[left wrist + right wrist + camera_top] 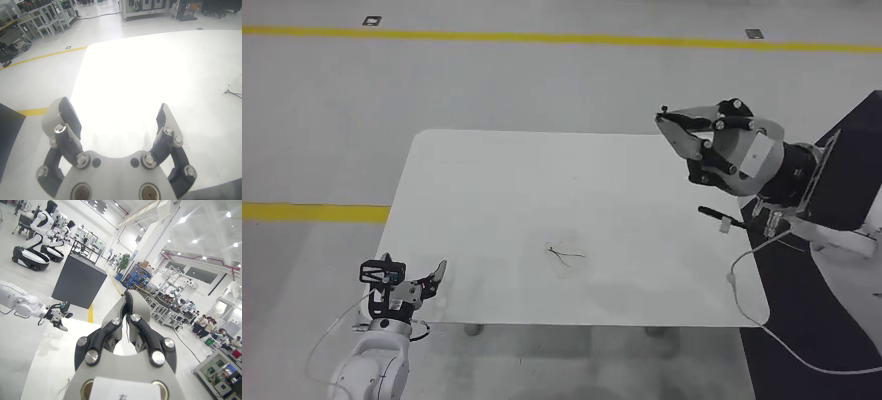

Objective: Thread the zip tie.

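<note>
Fingers (138, 302) of right end effector (126, 292) clamp zip tie (127, 332).

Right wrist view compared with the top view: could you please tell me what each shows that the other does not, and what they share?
Right wrist view alone: a thin dark strip, likely a zip tie, pinched in the shut right gripper. Top view alone: the whole outline of the table, with the right gripper by one corner and the left gripper by the corner diagonally opposite. Both: the table, both grippers, and the zip tie lying mid-table.
</note>
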`<state>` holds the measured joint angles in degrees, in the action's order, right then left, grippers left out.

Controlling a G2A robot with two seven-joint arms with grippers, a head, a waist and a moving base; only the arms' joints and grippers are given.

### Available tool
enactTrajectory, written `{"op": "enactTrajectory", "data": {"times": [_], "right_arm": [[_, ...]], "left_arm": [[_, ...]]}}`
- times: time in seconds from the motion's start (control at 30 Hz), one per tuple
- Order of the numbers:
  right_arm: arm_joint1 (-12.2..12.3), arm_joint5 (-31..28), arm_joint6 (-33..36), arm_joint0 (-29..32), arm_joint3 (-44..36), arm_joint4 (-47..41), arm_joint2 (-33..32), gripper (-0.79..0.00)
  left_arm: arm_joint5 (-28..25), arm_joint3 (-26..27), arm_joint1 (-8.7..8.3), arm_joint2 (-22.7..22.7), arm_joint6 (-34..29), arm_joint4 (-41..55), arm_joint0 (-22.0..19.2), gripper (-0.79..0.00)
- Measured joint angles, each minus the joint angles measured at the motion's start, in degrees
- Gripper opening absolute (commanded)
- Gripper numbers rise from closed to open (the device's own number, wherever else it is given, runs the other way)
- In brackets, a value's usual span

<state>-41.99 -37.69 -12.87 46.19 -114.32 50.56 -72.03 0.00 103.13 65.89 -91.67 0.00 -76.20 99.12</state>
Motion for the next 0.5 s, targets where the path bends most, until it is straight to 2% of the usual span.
{"op": "enactTrajectory", "data": {"times": [0.17, 0.23, 0.33, 0.5], "right_arm": [[-0.07, 0.26, -0.09, 0.33, 0.25, -0.41, 0.19, -0.785], [-0.40, 1.87, 0.00, 2.46, 1.55, -4.42, 0.84, -0.785], [-0.49, 3.19, 6.16, 4.78, 3.19, -20.25, 1.45, -0.785], [0.34, 6.84, 24.51, 6.42, 4.92, -52.62, -0.56, -0.785]], "left_arm": [[0.00, 0.00, 0.00, 0.00, 0.00, 0.00, 0.00, 0.000], [0.00, 0.00, 0.00, 0.00, 0.00, 0.00, 0.00, 0.000], [0.00, 0.00, 0.00, 0.00, 0.00, 0.00, 0.00, 0.000], [0.00, 0.00, 0.00, 0.00, 0.00, 0.00, 0.00, 0.000]]}}
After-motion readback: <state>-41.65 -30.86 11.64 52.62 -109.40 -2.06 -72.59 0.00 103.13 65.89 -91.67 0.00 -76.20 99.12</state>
